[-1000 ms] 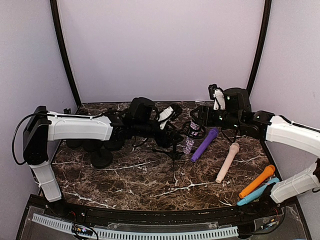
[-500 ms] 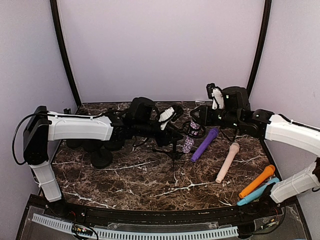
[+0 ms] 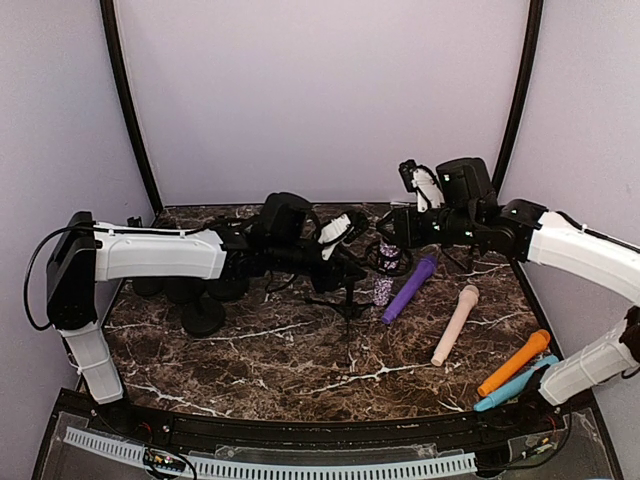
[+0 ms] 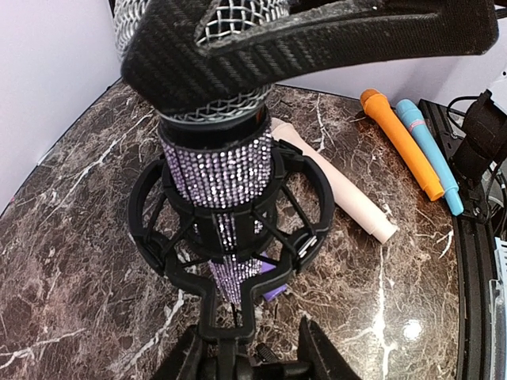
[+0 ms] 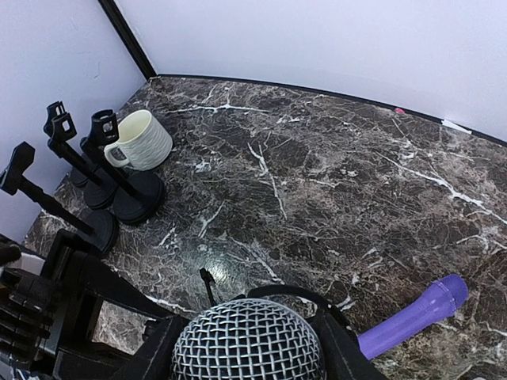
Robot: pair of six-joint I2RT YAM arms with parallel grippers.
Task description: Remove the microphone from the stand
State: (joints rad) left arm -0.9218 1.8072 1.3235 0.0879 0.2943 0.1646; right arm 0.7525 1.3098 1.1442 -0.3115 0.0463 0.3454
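Both grippers have just closed; the pull can start.
Left gripper (image 4: pixel 249 354) pinches the shock-mount stand (image 4: pixel 147 215) low; right gripper (image 5: pixel 249 342) squeezes the seated rhinestone microphone (image 4: pixel 218 170) at its mesh head.

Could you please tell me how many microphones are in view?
5. The rhinestone microphone sits in the stand; lying right of it: purple microphone, cream microphone, then orange microphone and blue microphone nearest. Others may be hidden.

Pale lilac walls (image 3: pixel 320 90), black curved corner posts (image 3: pixel 125 110), dark white-veined marble tabletop (image 3: pixel 290 360) under even light.
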